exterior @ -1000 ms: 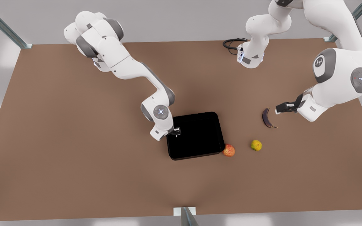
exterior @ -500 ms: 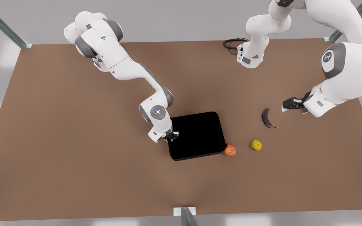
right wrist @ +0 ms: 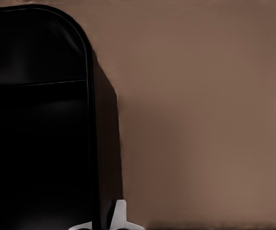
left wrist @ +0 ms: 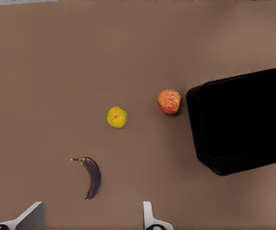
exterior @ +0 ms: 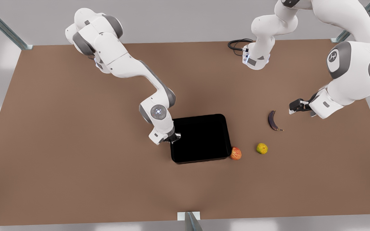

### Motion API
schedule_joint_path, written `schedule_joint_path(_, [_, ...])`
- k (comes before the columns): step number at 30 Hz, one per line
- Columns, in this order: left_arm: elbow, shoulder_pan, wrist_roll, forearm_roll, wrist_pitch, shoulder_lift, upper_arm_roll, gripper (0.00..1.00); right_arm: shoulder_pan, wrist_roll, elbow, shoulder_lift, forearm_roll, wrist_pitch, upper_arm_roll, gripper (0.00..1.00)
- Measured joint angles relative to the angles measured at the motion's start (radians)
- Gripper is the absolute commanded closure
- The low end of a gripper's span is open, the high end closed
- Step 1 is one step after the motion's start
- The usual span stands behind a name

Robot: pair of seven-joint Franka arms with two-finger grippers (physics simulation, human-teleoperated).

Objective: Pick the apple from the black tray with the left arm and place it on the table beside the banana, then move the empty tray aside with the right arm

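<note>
Front view: the black tray (exterior: 201, 138) sits near the middle of the table (exterior: 59, 144), empty, with the apple (exterior: 236, 153) on the table close to the tray's near corner on the front view's right. The banana (exterior: 273, 121) lies well apart toward the table's edge on that side, a yellow-green fruit (exterior: 262, 148) between them. The right gripper (exterior: 174, 137) is clamped on the tray's rim at the side away from the apple. The left gripper (exterior: 295, 106) waits just beside the banana.

Left wrist view: its fingers (left wrist: 147, 216) stand apart with nothing between them — released.

Right wrist view: one fingertip (right wrist: 120, 213) presses the tray's outer wall — the rim looks pinched.

Risks: the thin-rim grip may slip, and the tray, if it swings, could knock the nearby apple rolling.
</note>
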Motion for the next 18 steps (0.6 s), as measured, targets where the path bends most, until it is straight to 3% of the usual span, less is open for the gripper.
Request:
schedule_joint_path(5, [0.009,-0.011,-0.005,0.036,-0.003,-0.006,-0.066,0.00,-0.051,-0.043,0.000,-0.150,0.002,-0.150,-0.007,0.84])
schedule_joint_path(10, [0.009,-0.005,-0.014,0.046,-0.004,-0.002,-0.072,0.00,-0.257,-0.163,0.005,-0.278,0.009,-0.338,-0.008,0.85])
schedule_joint_path(18, [0.067,-0.004,-0.022,0.045,0.001,-0.001,-0.077,0.00,-0.581,-0.480,0.011,-0.315,0.064,-0.509,-0.011,0.85])
